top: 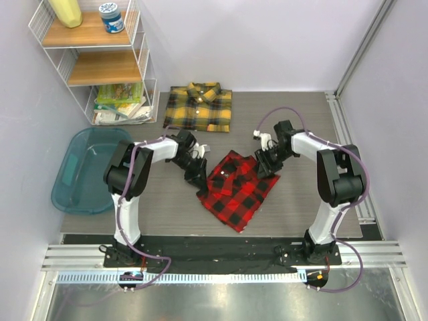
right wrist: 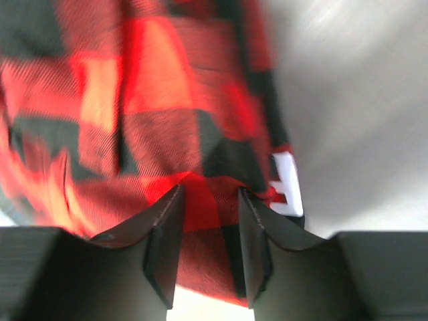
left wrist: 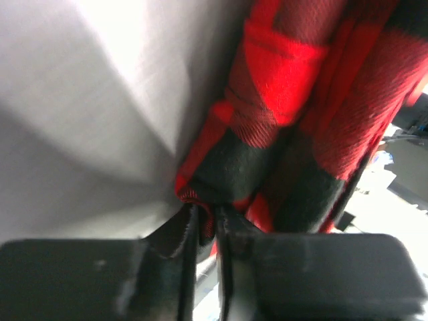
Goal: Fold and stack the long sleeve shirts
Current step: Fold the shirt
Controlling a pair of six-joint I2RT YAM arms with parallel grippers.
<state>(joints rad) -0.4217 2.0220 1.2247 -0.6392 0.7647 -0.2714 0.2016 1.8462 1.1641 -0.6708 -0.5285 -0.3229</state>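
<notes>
The red shirt (top: 237, 190) lies folded on the table (top: 301, 114), and I take it as the reference for all places. The yellow shirt (top: 198, 108) is beyond it on the far side, also folded, well apart.

The left gripper (top: 198, 175) is at the left edge of the red shirt. Its jaws are narrow and pinch only the thin hem at their tips. The right gripper (top: 266, 164) is at the far right corner of the red shirt, partly open and opening, with the shirt under its fingertips.

I think the weak point is the left pinch. It has so little cloth that the hem may slip out on lifting, and then the fold would open. The right jaws may catch only some of the layers, so the lower ones could hang down. If the two arms rise unevenly, the packet may twist.

A white letter (right wrist: 285, 182) shows on the red shirt near the right gripper, perhaps an "F" or "E"; I cannot read more.
</notes>
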